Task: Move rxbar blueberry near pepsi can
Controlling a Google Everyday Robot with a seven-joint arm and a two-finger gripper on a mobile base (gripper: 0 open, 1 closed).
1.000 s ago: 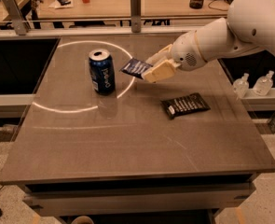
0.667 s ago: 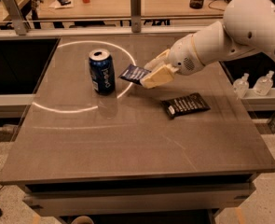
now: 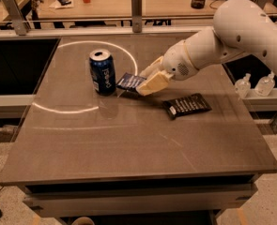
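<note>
The pepsi can (image 3: 103, 72) stands upright on the left-centre of the brown table (image 3: 128, 139), blue with a silver top. My gripper (image 3: 142, 85) reaches in from the right on the white arm and is shut on the rxbar blueberry (image 3: 130, 81), a small dark-blue wrapper. The bar sticks out to the left of the fingers (image 3: 152, 82), low over the table and just right of the can, a short gap apart from it.
A longer black wrapper with white print (image 3: 188, 105) lies on the table to the right of the gripper. A white circle line (image 3: 67, 109) is marked on the tabletop around the can. Two small bottles (image 3: 254, 85) stand off the table's right edge.
My gripper has lowered slightly toward the table with the bar in it, still just right of the can. The can and black wrapper have not moved.
</note>
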